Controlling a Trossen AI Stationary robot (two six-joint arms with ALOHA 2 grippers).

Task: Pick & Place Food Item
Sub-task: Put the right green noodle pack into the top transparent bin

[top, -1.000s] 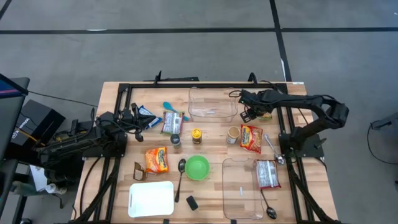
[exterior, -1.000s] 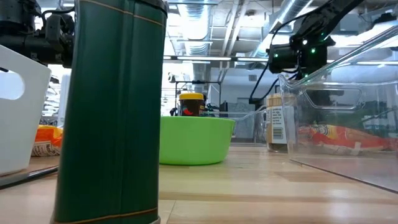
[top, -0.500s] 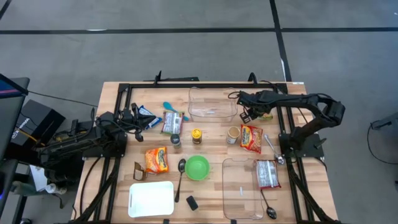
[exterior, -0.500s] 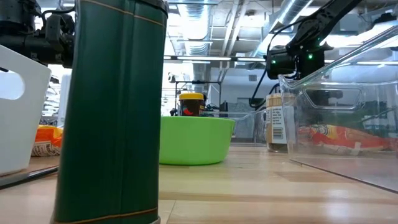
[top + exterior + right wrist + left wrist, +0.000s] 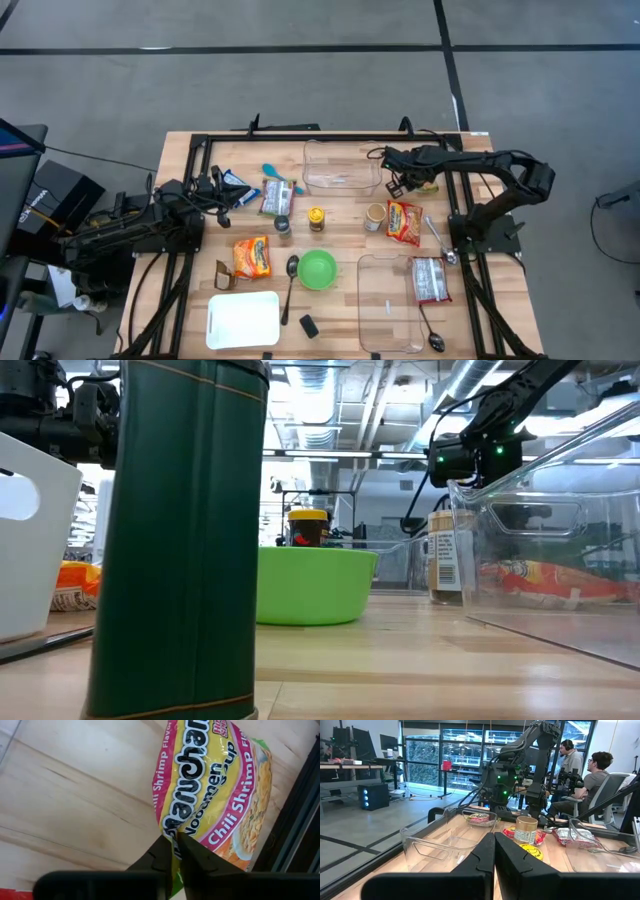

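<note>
Low view, your read: tall dark green can fills 9 o'clock foreground on the tabletop. Green bowl at centre, yellow-lidded jar behind it. Clear container at 3 o'clock, ramen packet showing through it, labelled jar just beside. White tray at 9 o'clock edge. Arm with green LEDs at 1 o'clock.

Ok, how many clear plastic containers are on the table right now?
2. The far container sits at the middle of the table's far edge. The near container is front right, beside the green bowl, with a food packet at its right side. None seems hidden.
</note>
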